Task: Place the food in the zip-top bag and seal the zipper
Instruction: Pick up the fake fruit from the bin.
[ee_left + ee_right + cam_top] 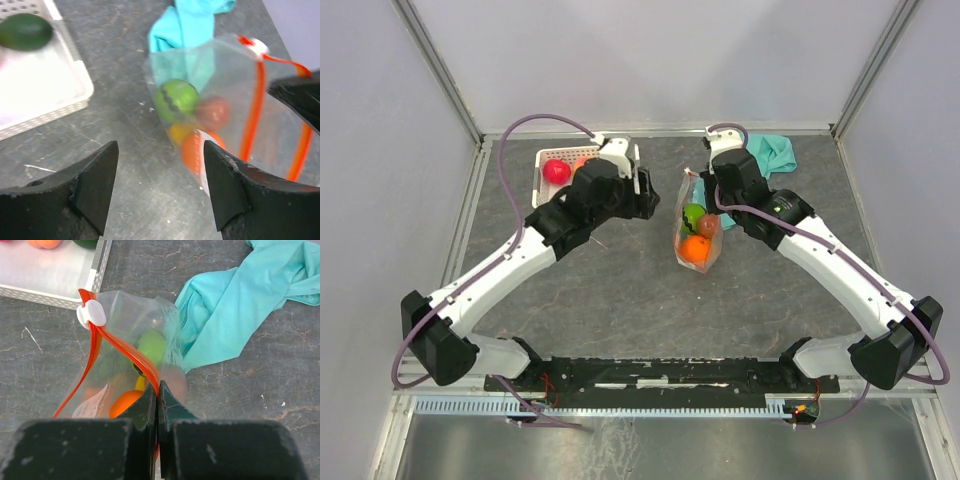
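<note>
At the centre of the dark grey mottled table [620, 290], a clear crinkly plastic zip-top bag [698, 238] is shown held by its mouth edge. The thin red-orange zipper [125, 347] is pinched between the fully closed fingers of the right gripper [157, 390], which is seen from above just left of the crumpled teal cloth [775, 152]. At the far end of the zipper a small white slider [91, 315] is seated. Between slider and gripper the two halves of the strip are parted, so the mouth is partly open.

Inside the bag four pieces of toy food are gathered: a light green round fruit [175, 100], a brownish-red one [214, 112], an orange one [192, 150] and a yellow one [177, 132] partly hidden between them. Whether the bag's lower end rests on the table cannot be told.

The left gripper [160, 185] is held just left of the bag with its fingers spread wide and nothing between them.

Left of the bag, at the far left of the table, a white perforated plastic basket [538, 185] is placed. In it a red round fruit [557, 171], a peach-orange fruit [46, 243] and a dark green oval fruit [25, 31] are contained, apart from the bag.
</note>
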